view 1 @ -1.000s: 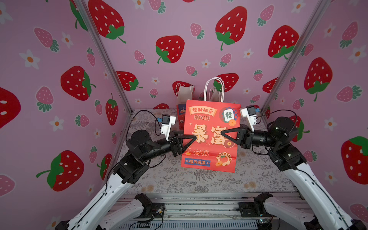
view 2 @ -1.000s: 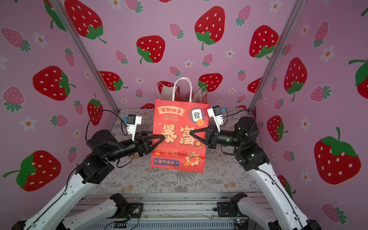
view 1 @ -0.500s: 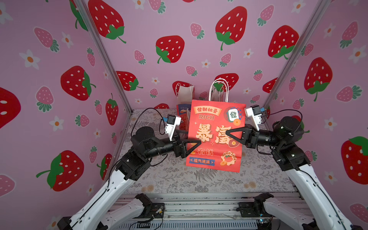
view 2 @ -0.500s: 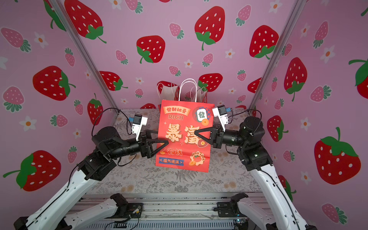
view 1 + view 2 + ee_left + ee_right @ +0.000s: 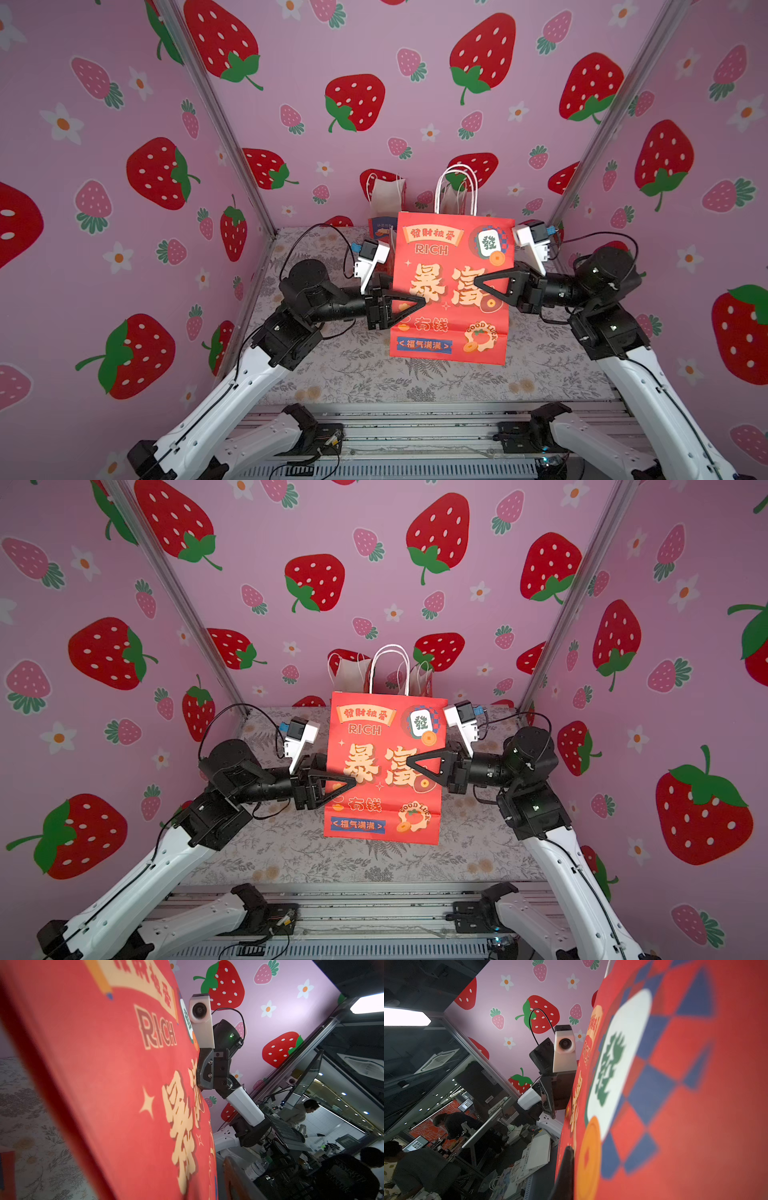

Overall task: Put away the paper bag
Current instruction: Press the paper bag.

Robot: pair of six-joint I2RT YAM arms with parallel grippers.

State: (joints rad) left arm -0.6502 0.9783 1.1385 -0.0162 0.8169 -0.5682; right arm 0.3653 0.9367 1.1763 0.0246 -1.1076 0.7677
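Observation:
The red paper bag point(image 5: 451, 291) point(image 5: 382, 771) with white handles hangs upright and flat above the table, facing the camera. My right gripper point(image 5: 478, 282) point(image 5: 411, 762) is shut on its right edge; one dark finger point(image 5: 565, 1167) lies against the print. My left gripper point(image 5: 417, 301) point(image 5: 351, 781) reaches over the bag's left edge, jaws either side of the paper. Its near finger point(image 5: 234, 1180) stands a little off the bag's red face point(image 5: 104, 1084), so it reads as open. The far fingers of both grippers are hidden behind the bag point(image 5: 675, 1084).
More handled bags point(image 5: 386, 199) point(image 5: 455, 195) stand against the back wall behind the red one. A floral cloth point(image 5: 415, 382) covers the table. Pink strawberry walls close in on the left, right and back. A metal rail point(image 5: 415, 432) runs along the front.
The bag has shifted slightly right and hangs straighter. My left gripper let go, opened wide, and has come back over the bag's left edge, partly closing. The right grip has not changed.

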